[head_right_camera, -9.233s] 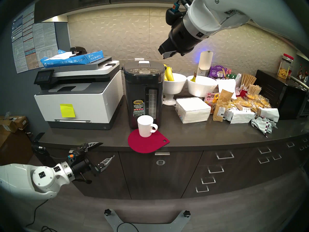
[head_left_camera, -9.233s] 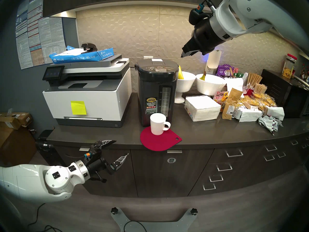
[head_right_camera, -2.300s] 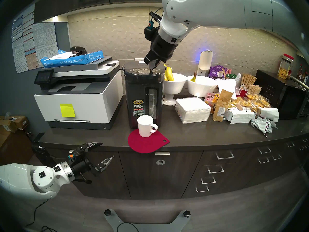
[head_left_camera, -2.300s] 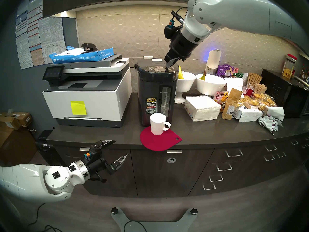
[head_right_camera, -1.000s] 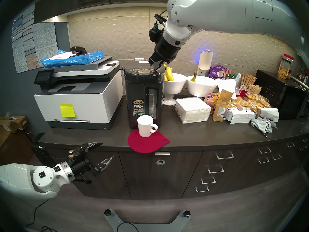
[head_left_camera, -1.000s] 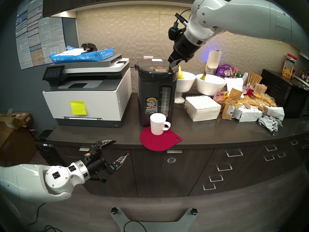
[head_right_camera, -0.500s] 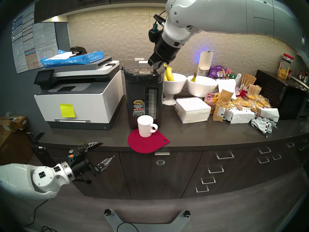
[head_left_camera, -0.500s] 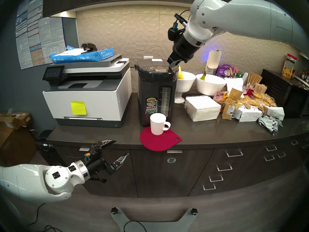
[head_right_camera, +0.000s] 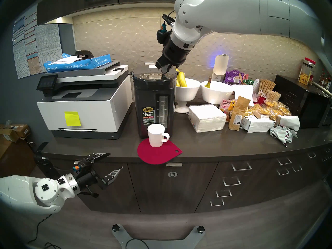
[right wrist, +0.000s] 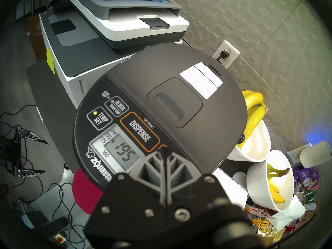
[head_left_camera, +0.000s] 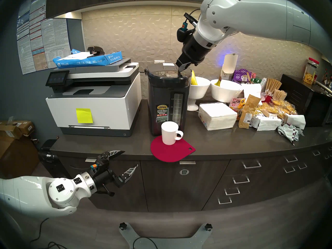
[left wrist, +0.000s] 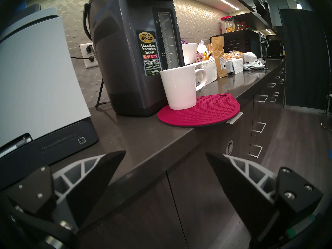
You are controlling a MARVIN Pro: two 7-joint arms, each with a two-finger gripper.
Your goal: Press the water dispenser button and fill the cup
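White cup upright on red mat against the dark water dispenser, seemingly empty.

The water dispenser has a dark plastic shell with a soft satin sheen, a clear gauge window and a glossy sticker. The cup looks like smooth white glazed ceramic. It stands on a red mat of matt rubbery stuff with a raised grid. The counter is dark, polished and reflective. The printer is matt white and grey plastic. The napkin stack is soft white paper. The left pincer has matt black fingertips.
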